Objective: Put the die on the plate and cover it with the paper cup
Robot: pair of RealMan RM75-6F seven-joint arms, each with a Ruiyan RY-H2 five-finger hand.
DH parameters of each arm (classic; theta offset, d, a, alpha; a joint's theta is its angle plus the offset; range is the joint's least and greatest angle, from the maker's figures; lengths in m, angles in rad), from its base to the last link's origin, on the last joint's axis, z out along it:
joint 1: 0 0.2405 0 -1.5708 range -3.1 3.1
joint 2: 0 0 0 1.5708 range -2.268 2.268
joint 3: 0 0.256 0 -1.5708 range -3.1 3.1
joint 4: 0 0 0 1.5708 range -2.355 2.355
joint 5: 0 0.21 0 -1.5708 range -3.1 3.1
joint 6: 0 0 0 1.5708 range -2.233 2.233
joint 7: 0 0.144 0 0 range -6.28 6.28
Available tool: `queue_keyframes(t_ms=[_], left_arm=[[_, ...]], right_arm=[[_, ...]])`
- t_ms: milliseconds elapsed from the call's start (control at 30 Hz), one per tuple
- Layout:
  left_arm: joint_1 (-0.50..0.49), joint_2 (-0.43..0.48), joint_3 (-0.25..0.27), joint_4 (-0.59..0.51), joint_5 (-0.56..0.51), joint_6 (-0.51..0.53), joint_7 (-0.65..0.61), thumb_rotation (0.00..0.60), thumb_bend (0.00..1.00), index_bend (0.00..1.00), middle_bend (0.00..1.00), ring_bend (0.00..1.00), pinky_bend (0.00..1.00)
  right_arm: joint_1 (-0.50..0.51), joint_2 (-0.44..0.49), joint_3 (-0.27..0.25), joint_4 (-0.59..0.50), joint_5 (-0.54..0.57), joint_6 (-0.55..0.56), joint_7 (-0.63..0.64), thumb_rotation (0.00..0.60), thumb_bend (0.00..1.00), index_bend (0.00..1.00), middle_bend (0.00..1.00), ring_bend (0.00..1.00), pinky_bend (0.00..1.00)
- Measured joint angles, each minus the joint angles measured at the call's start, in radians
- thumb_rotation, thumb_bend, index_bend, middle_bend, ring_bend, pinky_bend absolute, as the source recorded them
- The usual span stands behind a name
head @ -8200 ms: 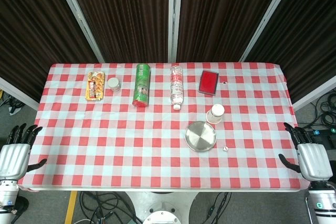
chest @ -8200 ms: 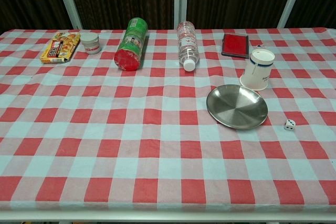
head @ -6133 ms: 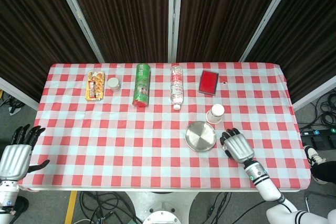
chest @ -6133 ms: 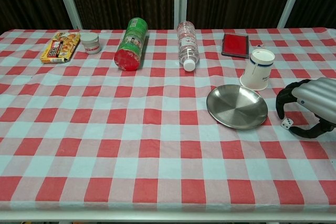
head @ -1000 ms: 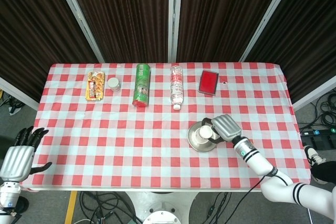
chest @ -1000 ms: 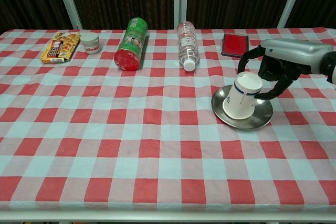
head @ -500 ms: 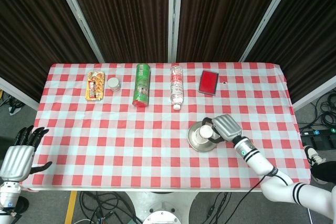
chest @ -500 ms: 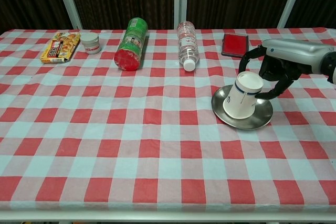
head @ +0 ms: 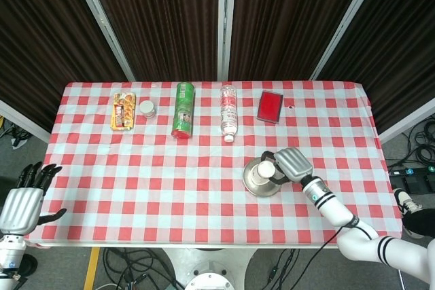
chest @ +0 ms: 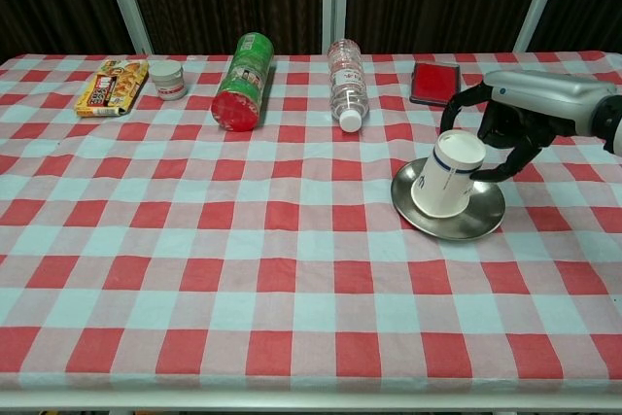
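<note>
The white paper cup (chest: 445,176) is upside down and tilted, its mouth resting low on the steel plate (chest: 483,216) at the table's right. My right hand (chest: 525,114) grips the cup's base from the right, fingers curled around it. From above, the cup (head: 266,168) sits over the plate (head: 255,184) with the right hand (head: 292,163) beside it. The die shows in neither view. My left hand (head: 24,198) hangs open off the table's front left corner.
Along the back lie a snack box (chest: 112,86), a small white jar (chest: 168,79), a green can (chest: 243,80) on its side, a water bottle (chest: 345,82) on its side and a red box (chest: 436,83).
The die has gone from the cloth right of the plate. The cup left its spot behind the plate and now tilts on it in my right hand, barely shifting lately.
</note>
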Motion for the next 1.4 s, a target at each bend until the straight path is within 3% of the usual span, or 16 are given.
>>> queue_keyframes(t_ms=[300,567,800,1033,1267,1400], left_arm=[[-0.003,-0.002,-0.001,0.005,-0.002,-0.005,-0.003,0.600,0.00,0.15,0.12,0.02,0.04],[-0.001,-0.005,-0.002,0.010,-0.005,-0.003,-0.010,0.600,0.00,0.15,0.12,0.02,0.04],[-0.003,-0.007,-0.002,0.013,-0.005,-0.005,-0.012,0.600,0.00,0.14,0.12,0.02,0.04],[0.000,-0.008,-0.002,0.016,-0.006,-0.002,-0.017,0.600,0.00,0.15,0.12,0.02,0.04],[-0.001,-0.009,0.000,0.019,-0.002,-0.003,-0.019,0.600,0.00,0.15,0.12,0.02,0.04],[-0.001,-0.010,0.000,0.022,0.001,0.000,-0.023,0.600,0.00,0.15,0.12,0.02,0.04]], right_arm=[[0.005,0.036,-0.030,-0.074,-0.038,-0.018,0.012,0.600,0.24,0.62,0.92,0.91,0.97],[0.007,0.003,0.000,0.001,0.016,-0.012,-0.012,0.600,0.24,0.62,0.92,0.91,0.97],[0.012,0.027,-0.030,-0.049,-0.047,-0.021,0.032,0.600,0.24,0.61,0.92,0.91,0.97],[0.015,-0.005,0.008,0.022,0.022,-0.020,-0.001,0.600,0.24,0.61,0.92,0.91,0.97],[0.019,0.022,-0.018,-0.044,-0.021,-0.039,0.041,0.600,0.24,0.61,0.92,0.91,0.97],[0.019,0.017,-0.005,-0.011,0.006,-0.040,0.039,0.600,0.24,0.61,0.92,0.91,0.97]])
